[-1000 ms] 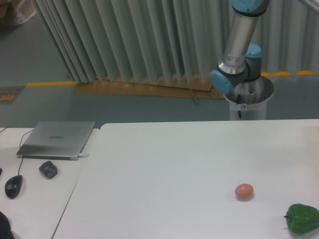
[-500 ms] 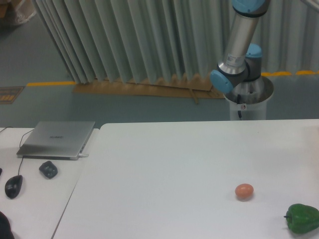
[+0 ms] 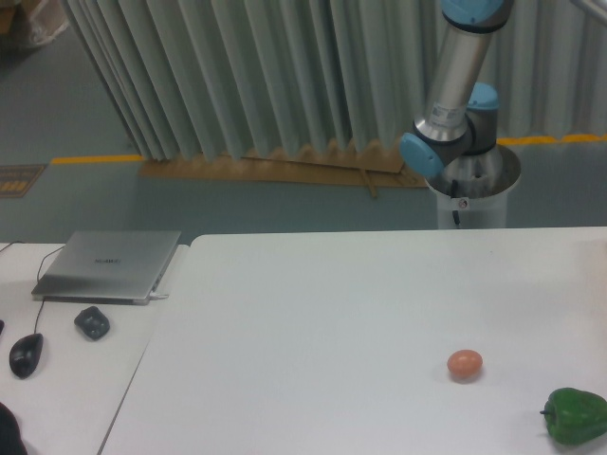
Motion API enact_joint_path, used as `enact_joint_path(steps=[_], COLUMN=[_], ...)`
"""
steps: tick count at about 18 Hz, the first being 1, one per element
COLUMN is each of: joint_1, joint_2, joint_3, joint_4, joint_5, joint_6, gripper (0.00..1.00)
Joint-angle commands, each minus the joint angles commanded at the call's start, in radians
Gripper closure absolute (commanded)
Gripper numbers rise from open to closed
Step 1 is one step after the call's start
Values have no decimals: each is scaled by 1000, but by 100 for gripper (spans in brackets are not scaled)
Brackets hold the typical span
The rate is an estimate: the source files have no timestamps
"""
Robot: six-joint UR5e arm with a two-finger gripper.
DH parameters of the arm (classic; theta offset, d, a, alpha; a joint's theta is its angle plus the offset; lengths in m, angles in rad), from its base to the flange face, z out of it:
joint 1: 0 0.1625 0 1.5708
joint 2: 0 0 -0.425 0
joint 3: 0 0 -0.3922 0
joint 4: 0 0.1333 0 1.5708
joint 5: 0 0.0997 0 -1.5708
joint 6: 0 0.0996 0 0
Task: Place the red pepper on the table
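No red pepper shows — nor the hand (its state can't be told). Risk: a blind release onto the counter point(image 3: 332, 313) could roll into the egg-shaped thing point(image 3: 465, 364).

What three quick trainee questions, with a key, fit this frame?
1. True or false: the red pepper lies on the table.
2. Which thing is nearest the green pepper? A) laptop B) egg-shaped thing C) mouse
3. Fill in: the arm rises behind the table's far ____ side, its claw out of view.

Key
1. False: no red pepper shows in this view.
2. B
3. right
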Motion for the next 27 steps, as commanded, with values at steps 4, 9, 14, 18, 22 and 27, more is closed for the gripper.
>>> enact_joint_path(steps=[4, 9, 14, 18, 22, 27], joint_1=[-3, -14, -20, -17, -17, -18], joint_2=[-5, -11, -17, -15, -17, -14], joint_3=[-2, 0, -2, 14, 37, 41], joint_4=[3, 14, 18, 14, -3, -25], joint_5=[-2, 2, 3, 12, 24, 25], joint_6=[-6, -51, -63, -45, -38, -38], gripper=[0, 0, 27, 51, 52, 65])
